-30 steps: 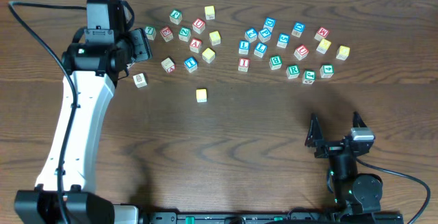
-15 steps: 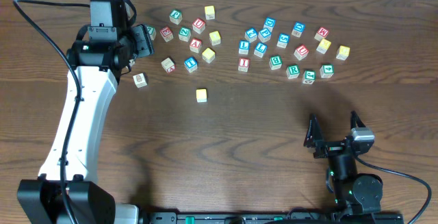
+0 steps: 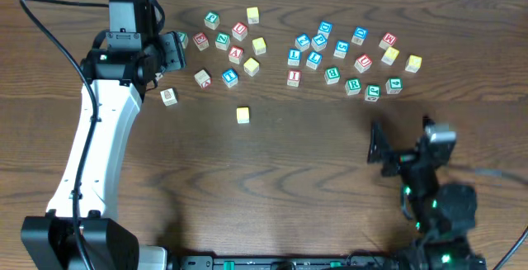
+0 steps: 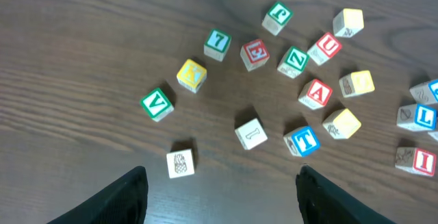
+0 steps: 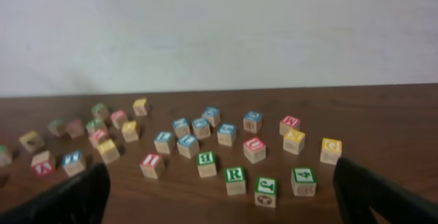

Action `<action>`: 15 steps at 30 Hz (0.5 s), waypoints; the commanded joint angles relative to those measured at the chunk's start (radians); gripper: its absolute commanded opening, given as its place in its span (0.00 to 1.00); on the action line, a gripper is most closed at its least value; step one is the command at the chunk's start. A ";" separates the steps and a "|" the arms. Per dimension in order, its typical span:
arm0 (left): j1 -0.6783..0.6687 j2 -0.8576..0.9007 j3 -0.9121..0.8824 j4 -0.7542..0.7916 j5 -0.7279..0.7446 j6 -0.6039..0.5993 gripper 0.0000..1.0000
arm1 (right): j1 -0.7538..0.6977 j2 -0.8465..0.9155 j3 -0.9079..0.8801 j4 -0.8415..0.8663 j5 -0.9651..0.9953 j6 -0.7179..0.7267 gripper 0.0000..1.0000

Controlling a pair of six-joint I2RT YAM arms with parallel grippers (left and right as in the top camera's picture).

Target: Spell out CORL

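Small wooden letter cubes lie scattered across the far half of the table. A yellow-topped cube [image 3: 242, 115] stands alone in front of them. The green R [image 3: 353, 86] [image 5: 235, 179] sits at the right of the scatter, a blue L [image 3: 313, 59] near the middle, and another yellow-topped cube [image 3: 413, 63] [image 5: 330, 150] at the far right; I cannot tell its letter. My left gripper [image 3: 171, 52] [image 4: 222, 186] hangs open above the left cluster, holding nothing. My right gripper [image 3: 403, 138] [image 5: 222, 193] is open and empty, well short of the cubes.
The left wrist view shows a green V [image 4: 157, 103], a yellow cube [image 4: 191, 75], a blue T [image 4: 302, 141] and a plain cube with a drawing [image 4: 180, 163] just ahead of the jaws. A green J [image 5: 265, 190] and a 4 [image 5: 303, 181] stand beside the R.
The right arm has lifted and swung its gripper up toward the cubes. The left gripper has stayed almost still over the left cluster. No cube has moved.
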 commanded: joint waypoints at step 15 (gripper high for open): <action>-0.072 0.016 0.224 -0.144 0.001 0.004 0.68 | -0.009 0.907 1.070 -0.744 -0.137 -0.104 0.99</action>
